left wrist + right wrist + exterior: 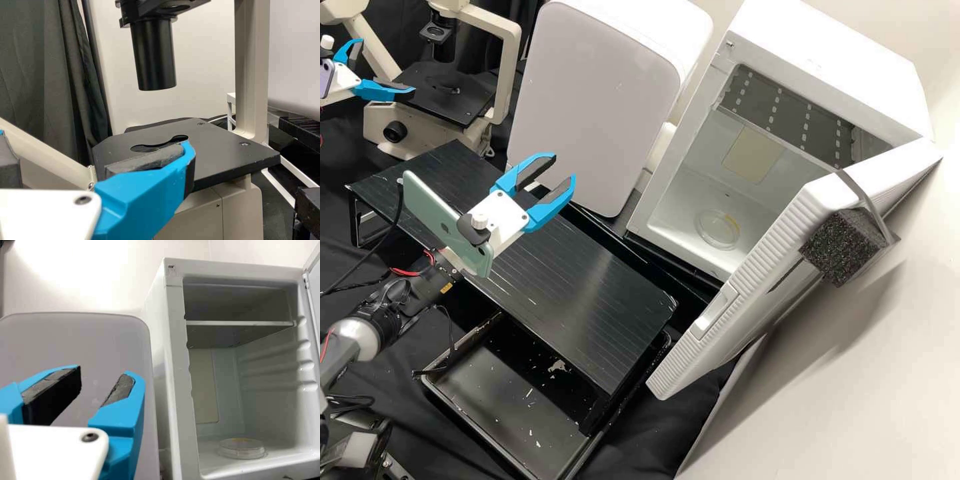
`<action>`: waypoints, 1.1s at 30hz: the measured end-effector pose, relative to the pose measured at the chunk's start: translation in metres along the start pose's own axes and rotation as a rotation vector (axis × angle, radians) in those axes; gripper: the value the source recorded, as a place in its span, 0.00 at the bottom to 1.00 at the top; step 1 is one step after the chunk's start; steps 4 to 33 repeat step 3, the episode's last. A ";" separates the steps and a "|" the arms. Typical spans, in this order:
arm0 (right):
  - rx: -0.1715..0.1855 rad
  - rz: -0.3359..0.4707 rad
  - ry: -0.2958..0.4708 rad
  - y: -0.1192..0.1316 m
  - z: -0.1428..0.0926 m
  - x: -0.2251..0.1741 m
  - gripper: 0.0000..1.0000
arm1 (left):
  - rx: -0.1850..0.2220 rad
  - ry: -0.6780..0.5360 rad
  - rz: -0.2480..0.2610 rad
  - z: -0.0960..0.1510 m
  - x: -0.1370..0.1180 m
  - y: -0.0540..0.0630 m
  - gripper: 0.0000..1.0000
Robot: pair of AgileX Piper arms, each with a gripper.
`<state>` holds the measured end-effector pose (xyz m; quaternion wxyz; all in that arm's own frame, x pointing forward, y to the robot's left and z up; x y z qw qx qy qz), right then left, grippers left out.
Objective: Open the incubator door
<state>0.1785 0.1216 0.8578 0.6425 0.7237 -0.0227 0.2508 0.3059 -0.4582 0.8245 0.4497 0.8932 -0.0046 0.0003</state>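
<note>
Open incubator and two grippers at the bench, high view, from left to right. The left gripper point(385, 65) has its fingers spread wide. Just beside it rises the microscope point(505, 40), whose black stage point(443, 110) lies partly behind one fingertip; contact between them cannot be determined. A pale green phone point(433, 210) is mounted behind the right gripper point(564, 168), whose fingers stand parted. Below the right gripper extends a black slatted platform point(587, 287), with a black tray point(503, 407) lower down, partly beneath the platform and bearing pale flecks. Beyond the right gripper's fingertips stands a white unit with a smooth grey front point(600, 100). Farther to the right of the right gripper is the incubator point(820, 60), its chamber exposed; a grey shelf point(780, 110) spans the upper part, and a clear round dish point(718, 230) rests on the floor. The incubator door point(740, 287) is swung wide open, well apart from the right gripper, on the far side of the chamber opening. A dark speckled foam block point(843, 247) sits against the door's outer side, with a grey strap point(863, 193) beside it.
</note>
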 end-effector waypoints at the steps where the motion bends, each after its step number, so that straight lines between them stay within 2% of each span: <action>1: 0.000 -0.001 0.000 0.000 0.000 0.000 1.00 | 0.000 0.000 0.000 0.000 0.000 0.000 1.00; 33: 0.001 -0.003 -0.002 0.000 0.001 -0.001 1.00 | 0.000 0.000 0.000 0.000 0.000 0.000 1.00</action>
